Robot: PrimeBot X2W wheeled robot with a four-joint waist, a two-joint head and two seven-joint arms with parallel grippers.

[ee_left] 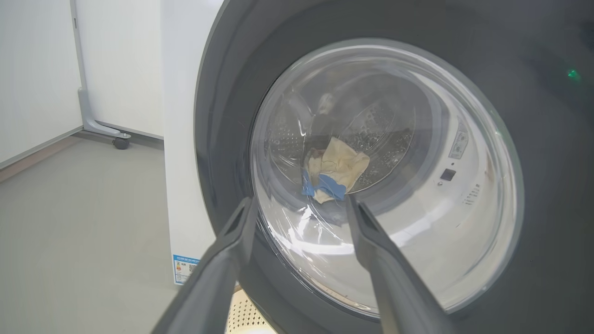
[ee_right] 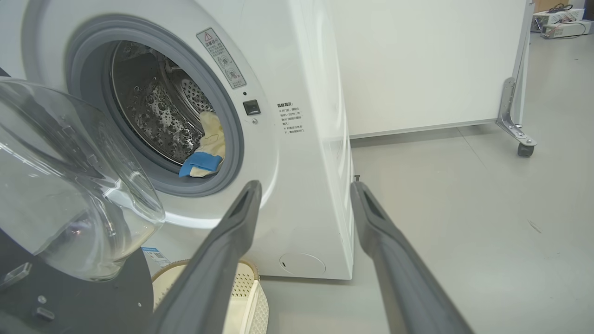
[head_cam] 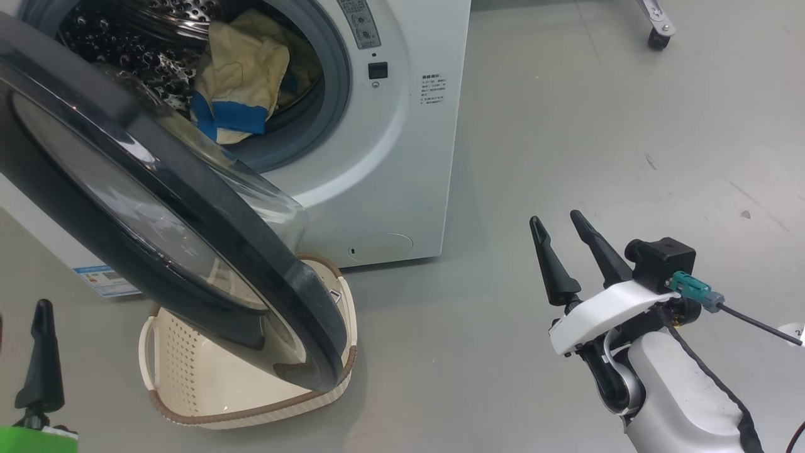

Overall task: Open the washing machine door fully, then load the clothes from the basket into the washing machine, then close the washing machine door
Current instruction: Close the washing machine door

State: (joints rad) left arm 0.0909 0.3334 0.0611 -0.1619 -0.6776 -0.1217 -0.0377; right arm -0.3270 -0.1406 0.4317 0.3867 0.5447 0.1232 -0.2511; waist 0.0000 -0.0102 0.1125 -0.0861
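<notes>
The washing machine (head_cam: 390,157) stands with its round opening uncovered. The clothes (head_cam: 242,82), pale yellow with a blue band, lie in the steel drum and hang over the grey gasket. The washing machine door (head_cam: 188,207) is swung out partway, and its black rim hangs over the cream basket (head_cam: 188,377) on the floor; no clothes show in the part of the basket I can see. My left gripper (ee_left: 300,202) is open in front of the door's (ee_left: 222,116) outer face, with one finger (head_cam: 41,352) at the lower left. My right gripper (head_cam: 556,220) is open and empty, off to the machine's right.
Grey floor spreads to the right of the machine. A white partition on castor feet (ee_right: 524,148) stands behind it, and one castor (head_cam: 657,39) shows at the far right. A blue label sticker (head_cam: 107,280) marks the machine's lower left.
</notes>
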